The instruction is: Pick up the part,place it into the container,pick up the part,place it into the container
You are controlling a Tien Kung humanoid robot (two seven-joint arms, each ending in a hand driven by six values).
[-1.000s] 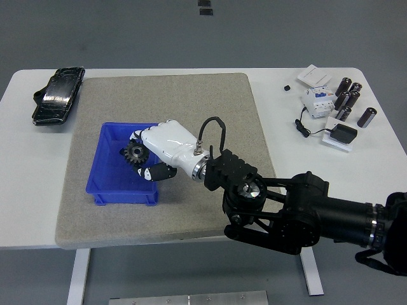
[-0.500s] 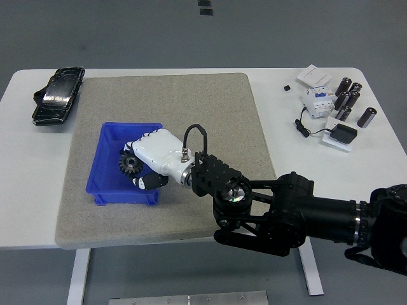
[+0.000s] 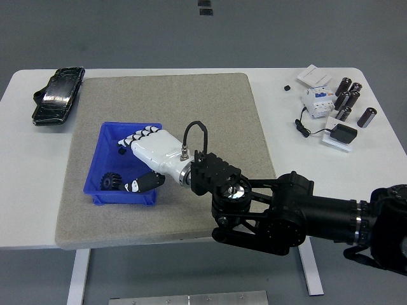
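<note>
the right hand (image 3: 145,152), white with black fingertips, reaches from the lower right over the blue container (image 3: 121,164), which sits on a grey mat (image 3: 191,101) spread across the white worktop (image 3: 19,190). its fingers (image 3: 137,137) are spread and loosely extended over the inside of the container, the thumb (image 3: 141,183) stretched toward the near wall, and they hold nothing. the part (image 3: 112,182), a dark gear, lies on the floor of the container in its near left corner, just beside the thumb tip but apart from it. another small dark item shows near the fingertips inside the container, too hidden to identify. a black pouch (image 3: 58,95) lies at the far left of the worktop, off the mat. at the far right sit several dark cylinders (image 3: 348,101), a white electrical unit (image 3: 317,98) and a black adapter (image 3: 342,135) with its cable.
</note>
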